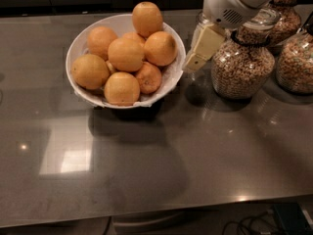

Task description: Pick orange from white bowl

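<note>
looking at the white bowl (172,75), we see it heaped with oranges on the grey counter (156,170); the orange (160,48) on the bowl's right side lies untouched, 1 of the pile; the gripper (191,65) hangs just right of the bowl's rim, tilted toward it; it is parted wide; glass jars (243,65) stand further right of the bowl.

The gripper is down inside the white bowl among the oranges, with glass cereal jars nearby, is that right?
Not quite. The camera view shows the gripper outside the white bowl, beside its rim on the side facing the glass cereal jars. The oranges lie in the bowl, none touched by it.
</note>
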`<state>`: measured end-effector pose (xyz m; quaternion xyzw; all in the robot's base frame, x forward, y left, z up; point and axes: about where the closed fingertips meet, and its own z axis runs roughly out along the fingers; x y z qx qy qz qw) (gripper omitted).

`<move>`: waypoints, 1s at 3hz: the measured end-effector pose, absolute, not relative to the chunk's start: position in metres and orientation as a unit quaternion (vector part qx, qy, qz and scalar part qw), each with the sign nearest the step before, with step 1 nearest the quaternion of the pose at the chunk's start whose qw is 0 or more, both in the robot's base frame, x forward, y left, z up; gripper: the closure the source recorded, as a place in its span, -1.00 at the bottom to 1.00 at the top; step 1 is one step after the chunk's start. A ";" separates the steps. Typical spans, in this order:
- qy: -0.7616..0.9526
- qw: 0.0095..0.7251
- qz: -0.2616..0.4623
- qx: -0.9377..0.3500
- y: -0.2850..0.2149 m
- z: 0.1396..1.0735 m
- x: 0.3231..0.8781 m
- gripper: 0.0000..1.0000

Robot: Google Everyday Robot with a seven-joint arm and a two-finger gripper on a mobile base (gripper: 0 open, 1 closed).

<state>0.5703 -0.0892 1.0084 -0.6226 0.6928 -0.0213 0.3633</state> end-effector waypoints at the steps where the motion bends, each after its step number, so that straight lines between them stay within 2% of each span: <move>1: 0.692 0.366 -0.021 -0.622 -0.088 1.009 0.571 -1.00; 3: 0.695 0.394 -0.024 -0.601 -0.081 1.011 0.582 -1.00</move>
